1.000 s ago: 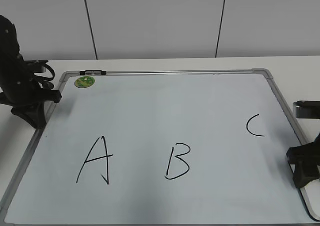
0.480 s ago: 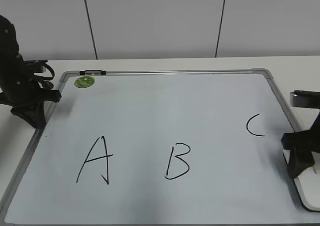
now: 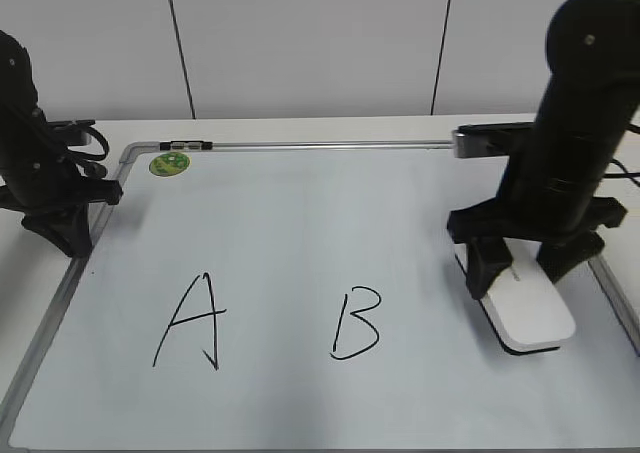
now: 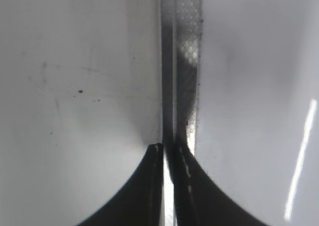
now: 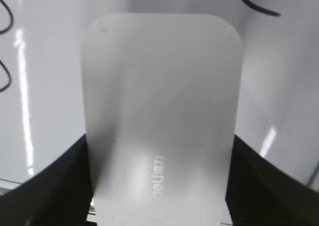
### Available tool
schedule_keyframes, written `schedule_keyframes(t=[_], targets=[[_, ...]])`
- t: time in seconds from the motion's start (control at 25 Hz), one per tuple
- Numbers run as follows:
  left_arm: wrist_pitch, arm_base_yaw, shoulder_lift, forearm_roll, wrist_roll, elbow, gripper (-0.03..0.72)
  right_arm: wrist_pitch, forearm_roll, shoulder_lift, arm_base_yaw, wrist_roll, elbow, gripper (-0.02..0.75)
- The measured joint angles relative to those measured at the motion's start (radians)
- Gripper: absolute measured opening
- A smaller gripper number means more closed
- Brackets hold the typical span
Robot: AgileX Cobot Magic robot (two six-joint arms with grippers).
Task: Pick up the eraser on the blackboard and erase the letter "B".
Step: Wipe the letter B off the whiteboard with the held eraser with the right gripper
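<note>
Eraser first: we see it clamped between the right gripper's fingers, one dark finger against each long side, over the right part of the blackboard, to the right of the letter "B" and apart from it. Its dark underside is lifted off the board. A second ago that gripper sat at the frame's right edge, low and partly cut off, with the eraser mostly out of sight; half a second ago it had only edged inward. Now the whole right arm stands tall over the board and the eraser has come well inside the frame.

Our left gripper has not shifted in that time: it rests by the board's upper left corner, and in the left wrist view its fingers are pressed together along the grey frame strip.

Around the task's things we see the letter "A" left of the "B", and the green round sticker near the top left corner. Board surface lies bare between the eraser and the "B".

Hidden now is most of the "C": the right arm covers it in the exterior view, and only a curved stroke shows beyond the eraser's far end in the right wrist view. Grey lettering on the eraser top is too faint for us to read surely.
</note>
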State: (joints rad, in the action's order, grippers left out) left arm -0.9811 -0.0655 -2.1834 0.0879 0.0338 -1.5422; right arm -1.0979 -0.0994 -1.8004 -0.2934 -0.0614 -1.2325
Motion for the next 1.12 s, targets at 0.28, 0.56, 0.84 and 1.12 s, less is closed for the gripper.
schedule_keyframes(t=[0.28,0.56,0.84,1.12], targets=[[0.0,0.0,0.0,0.0,0.0,0.0,0.034,-0.065,0.0,-0.15,-0.119,-0.018,-0.183,0.518],[0.0,0.0,0.0,0.0,0.0,0.0,0.035,-0.078,0.059,-0.284,-0.222,-0.065,-0.297,0.518],[0.0,0.0,0.0,0.0,0.0,0.0,0.036,-0.071,0.064,-0.321,-0.231,-0.079,-0.324,0.518],[0.0,0.0,0.0,0.008,-0.002,0.0,0.036,-0.022,0.067,-0.331,-0.233,-0.088,-0.326,0.518]])
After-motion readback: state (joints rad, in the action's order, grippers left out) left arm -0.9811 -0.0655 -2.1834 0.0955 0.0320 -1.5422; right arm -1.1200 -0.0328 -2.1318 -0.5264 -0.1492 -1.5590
